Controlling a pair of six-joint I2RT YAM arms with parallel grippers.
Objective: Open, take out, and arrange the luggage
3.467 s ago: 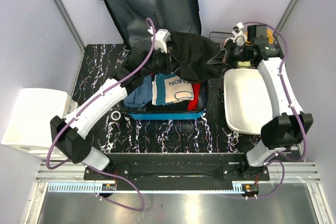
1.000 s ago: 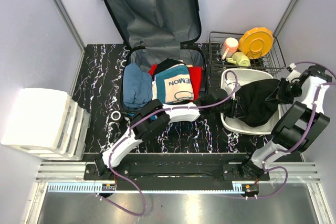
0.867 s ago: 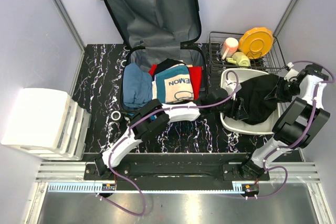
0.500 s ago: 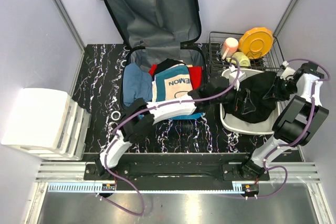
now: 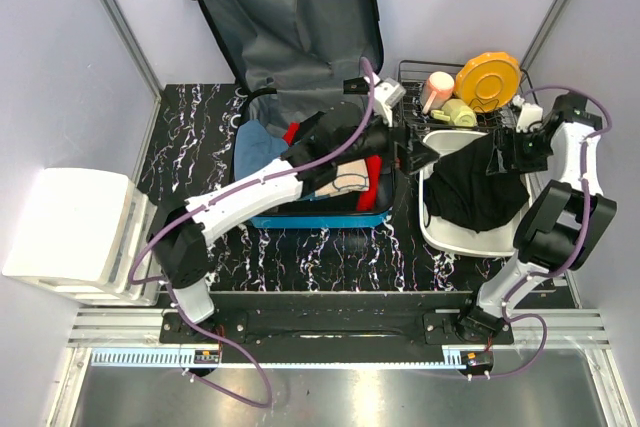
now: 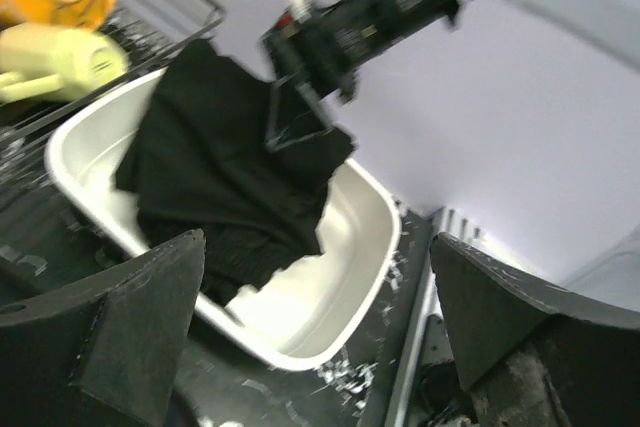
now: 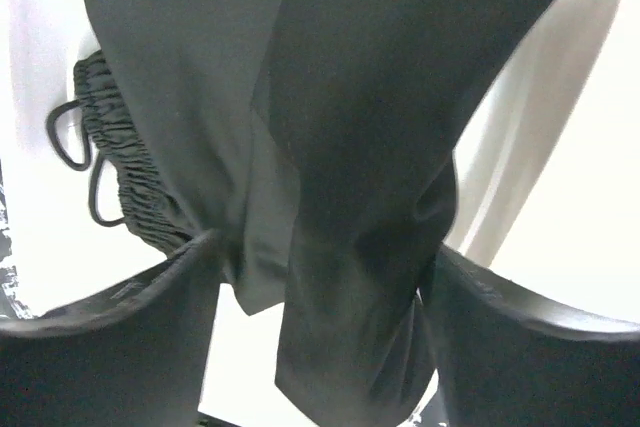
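Observation:
The luggage [image 5: 290, 17] stands open at the back, its grey-lined lid against the wall and its blue-rimmed base [image 5: 310, 219] holding folded clothes. A black garment [image 5: 475, 187] lies draped in the white basin [image 5: 435, 232] on the right. My left gripper [image 5: 418, 155] hovers open between suitcase and basin, with nothing between its fingers [image 6: 130, 327]. It looks onto the basin [image 6: 370, 247] and the garment [image 6: 220, 177]. My right gripper [image 5: 503, 154] hangs over the basin's far side, jaws wide. The garment [image 7: 350, 97] hangs loosely between its fingers [image 7: 120, 347].
A wire dish rack [image 5: 415, 97] behind the basin holds an orange plate [image 5: 487, 77], a pink cup [image 5: 437, 85] and a yellow-green cup [image 5: 455, 112]. A white drawer bin [image 5: 80, 237] stands at the left. Walls close in on both sides.
Both grippers have opened. My left arm has let go of the black garment and swung up from the basin's front towards the suitcase's right edge. The garment has settled into the basin.

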